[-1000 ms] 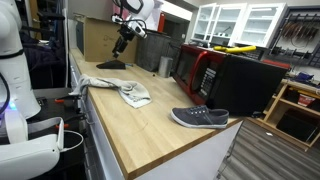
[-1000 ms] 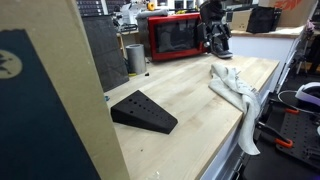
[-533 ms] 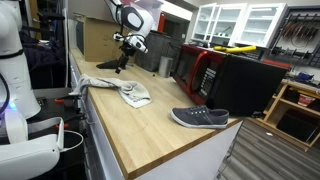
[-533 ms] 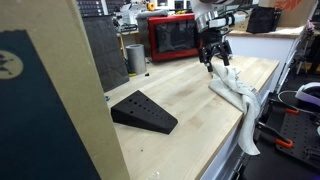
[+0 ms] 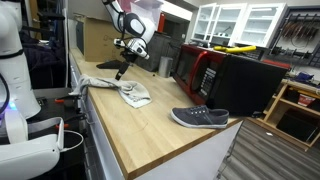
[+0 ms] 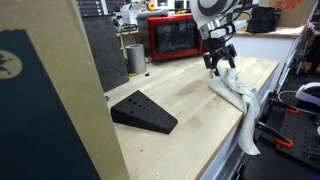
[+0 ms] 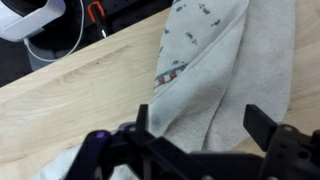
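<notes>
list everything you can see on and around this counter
towel: 1, grey-white, crumpled on the counter below the gripper
shoe: 1, grey, near the counter's end
wedge: 1, black, on the counter, apart from the towel
microwave: 1, red, at the back of the counter
cup: 1, metal, beside the microwave
box: 1, brown cardboard, near the wedge
counter: 1, light wood, bears all of these
gripper: 1, black, open, just above the towel
</notes>
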